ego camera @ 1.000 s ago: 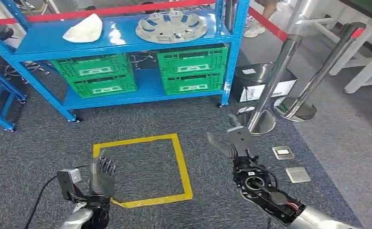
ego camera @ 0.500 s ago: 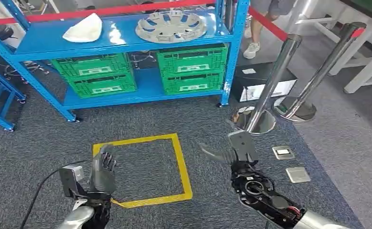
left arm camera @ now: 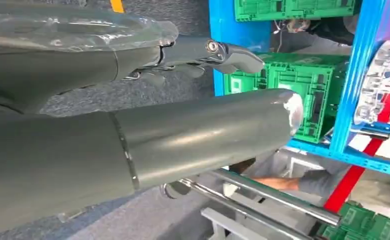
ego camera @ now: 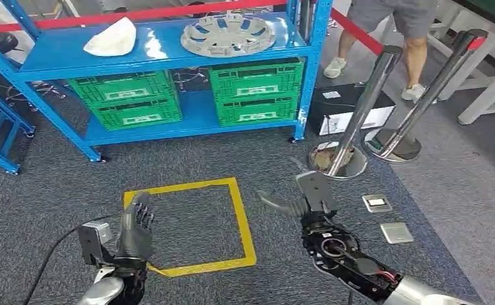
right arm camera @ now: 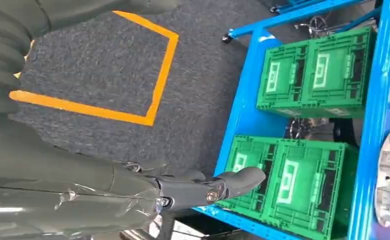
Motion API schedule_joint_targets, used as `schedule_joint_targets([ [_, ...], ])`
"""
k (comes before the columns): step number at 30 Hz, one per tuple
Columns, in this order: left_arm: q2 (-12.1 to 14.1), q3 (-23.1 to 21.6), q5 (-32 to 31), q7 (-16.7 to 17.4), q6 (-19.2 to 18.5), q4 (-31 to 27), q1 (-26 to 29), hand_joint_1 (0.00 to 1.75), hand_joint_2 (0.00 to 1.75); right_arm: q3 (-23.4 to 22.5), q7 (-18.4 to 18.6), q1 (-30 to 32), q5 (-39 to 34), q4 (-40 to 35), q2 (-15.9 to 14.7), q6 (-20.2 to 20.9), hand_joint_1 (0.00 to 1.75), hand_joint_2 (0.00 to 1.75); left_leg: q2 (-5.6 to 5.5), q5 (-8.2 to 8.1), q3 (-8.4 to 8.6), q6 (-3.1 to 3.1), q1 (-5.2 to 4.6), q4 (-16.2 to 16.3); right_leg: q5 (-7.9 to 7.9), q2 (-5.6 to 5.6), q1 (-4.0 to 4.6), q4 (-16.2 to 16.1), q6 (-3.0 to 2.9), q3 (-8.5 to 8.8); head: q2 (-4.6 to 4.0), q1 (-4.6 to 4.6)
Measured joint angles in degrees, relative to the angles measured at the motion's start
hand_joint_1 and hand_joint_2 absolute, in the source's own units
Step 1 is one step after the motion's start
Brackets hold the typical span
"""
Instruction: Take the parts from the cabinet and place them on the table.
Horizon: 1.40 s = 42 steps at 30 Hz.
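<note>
A round grey slotted disc part (ego camera: 227, 34) and a white shell-shaped part (ego camera: 111, 39) lie on the top shelf of the blue cabinet (ego camera: 168, 54); the disc's edge (left arm camera: 378, 80) also appears in the left wrist view. My left hand (ego camera: 135, 229) is raised low over the carpet, fingers straight and apart, holding nothing. My right hand (ego camera: 302, 198) is held out flat with its thumb spread, empty, well short of the cabinet. The wrist views show my left hand (left arm camera: 147, 135) and right hand (right arm camera: 182, 190) with extended fingers and nothing in them.
Green crates (ego camera: 255, 91) (ego camera: 130, 98) fill the cabinet's lower shelf. A yellow taped square (ego camera: 190, 225) marks the carpet between my hands. Two leaning steel barrier posts (ego camera: 365, 101) and a black box (ego camera: 346, 108) stand at right; a person's legs (ego camera: 384, 32) pass behind them. Floor sockets (ego camera: 377, 203).
My right hand has drifted left and slightly down with its thumb spreading wider. My left hand has opened out a little. A person has walked into view at the back right.
</note>
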Motion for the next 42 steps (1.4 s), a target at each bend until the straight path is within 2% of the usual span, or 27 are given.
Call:
schedule_joint_targets([
  [19,0.0,0.0,-1.5,0.7,0.1,-2.1,0.2,0.0,0.0,1.0,0.5,-1.4,1.4,0.0,0.0,0.7,0.0,1.75,0.0,0.03,-0.01,-0.01,0.0,0.0,0.02,0.01,0.0,0.0,0.0,-0.04,0.0,0.02],
  [31,-0.4,-0.1,-1.9,1.4,0.1,-2.3,-0.5,0.0,0.0,1.2,0.5,-1.3,1.5,-0.5,0.0,-1.2,0.0,1.75,0.01,0.02,-0.02,0.01,-0.01,0.1,0.09,0.02,-0.03,0.0,-0.02,-0.06,0.0,0.0],
  [32,-0.4,-0.1,-1.9,1.5,0.1,-2.3,-0.5,0.0,0.0,1.2,0.5,-1.3,1.4,-0.5,0.0,-1.3,0.0,1.75,0.01,0.01,-0.16,0.04,-0.03,0.3,0.16,0.02,-0.35,-0.1,0.05,-0.12,0.02,-0.04],
  [37,-0.4,-0.1,-1.4,1.6,-0.1,-2.3,-0.6,0.0,0.0,1.2,0.3,-1.3,1.3,-0.5,0.0,-1.4,0.0,1.75,0.01,-0.09,-0.61,0.33,-0.16,0.8,0.33,0.02,-0.47,-0.1,0.36,-0.31,0.0,-0.11],
  [39,-0.3,-0.1,-1.0,1.6,-0.2,-2.3,-0.6,0.0,0.0,1.3,0.3,-1.3,1.4,-0.5,0.0,-1.4,0.0,1.75,0.01,-0.17,-0.98,0.67,-0.23,1.2,0.48,0.02,-0.53,-0.1,0.64,-0.43,0.02,-0.11],
  [42,-0.3,-0.2,-0.9,1.6,-0.2,-2.3,-0.7,0.0,0.0,1.4,0.3,-1.3,1.4,-0.6,0.0,-1.5,0.0,1.75,0.01,-0.16,-1.52,1.48,-0.53,1.3,0.92,0.01,-0.7,-0.8,1.46,-0.4,0.0,-0.17],
])
